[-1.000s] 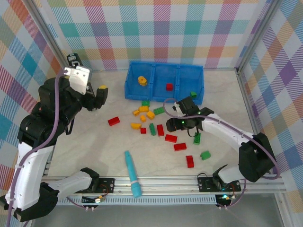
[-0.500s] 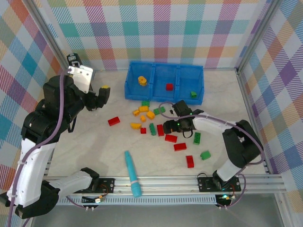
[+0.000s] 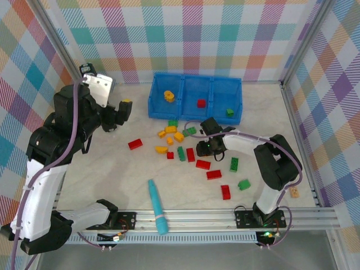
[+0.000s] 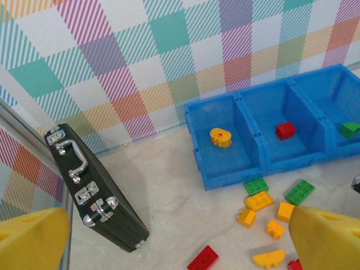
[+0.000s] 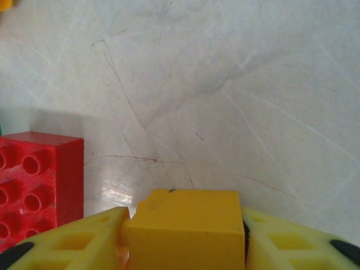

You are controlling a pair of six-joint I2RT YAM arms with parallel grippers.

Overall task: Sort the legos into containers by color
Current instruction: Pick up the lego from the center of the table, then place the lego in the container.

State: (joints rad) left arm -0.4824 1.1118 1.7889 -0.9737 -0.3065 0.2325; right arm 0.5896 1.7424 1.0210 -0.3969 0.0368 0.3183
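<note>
- Once lifted clear, carry to blue bin (image 3: 194,115) at the far edge, left compartment, beside the yellow piece (image 3: 167,96) there.
- Left gripper (image 3: 121,109), raised at left: gaping, empty.
- Right gripper (image 3: 202,149), low among loose legos (image 3: 170,130): clamped on yellow brick (image 5: 185,219); pickup step, apparently.

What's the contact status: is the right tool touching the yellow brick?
Touching. The right wrist view shows the yellow brick wedged between the fingers of the right tool, both pressed against its sides with no visible gap.
</note>
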